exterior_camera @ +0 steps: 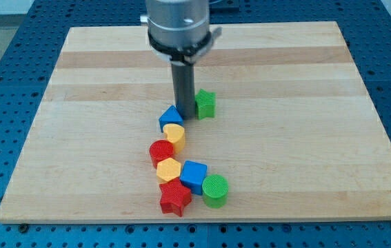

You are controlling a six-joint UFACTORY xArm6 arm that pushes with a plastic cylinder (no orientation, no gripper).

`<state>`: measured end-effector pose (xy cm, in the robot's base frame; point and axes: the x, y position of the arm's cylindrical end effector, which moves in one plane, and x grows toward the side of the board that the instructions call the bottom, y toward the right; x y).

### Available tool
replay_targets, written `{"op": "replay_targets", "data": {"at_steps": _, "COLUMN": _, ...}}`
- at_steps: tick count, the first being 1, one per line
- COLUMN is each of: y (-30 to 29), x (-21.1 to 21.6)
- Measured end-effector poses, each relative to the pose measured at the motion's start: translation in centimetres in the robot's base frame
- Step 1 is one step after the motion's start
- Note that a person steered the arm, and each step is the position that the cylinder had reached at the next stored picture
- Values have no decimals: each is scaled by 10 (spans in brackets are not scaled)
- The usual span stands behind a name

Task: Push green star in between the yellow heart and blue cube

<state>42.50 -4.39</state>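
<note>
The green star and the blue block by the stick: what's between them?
Only my tip. In the camera view it stands between the green star and the blue block, close to both.

The arm enters from the view's top as a broad, light grey metal cylinder with a smooth, faintly glossy skin. Below it sits a darker ring-shaped collar, black along its lower edge, with 2 small lugs jutting out, 1 on each side. From the collar's centre hangs 1 straight dark grey rod, plain and unmarked, ending in my tip.
</note>
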Motion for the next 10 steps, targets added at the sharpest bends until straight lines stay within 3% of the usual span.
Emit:
{"op": "replay_targets", "data": {"at_steps": 1, "y": -16, "x": -51}}
{"op": "replay_targets", "data": {"at_steps": 2, "y": 0, "x": -64}}
{"op": "replay_targets", "data": {"at_steps": 3, "y": 54, "x": -45}}
{"op": "replay_targets", "data": {"at_steps": 5, "y": 58, "x": -14}}
{"op": "replay_targets", "data": {"at_steps": 7, "y": 58, "x": 98}}
{"op": "replay_targets", "data": {"at_steps": 9, "y": 61, "x": 113}}
{"op": "replay_targets", "data": {"at_steps": 10, "y": 85, "x": 71}}
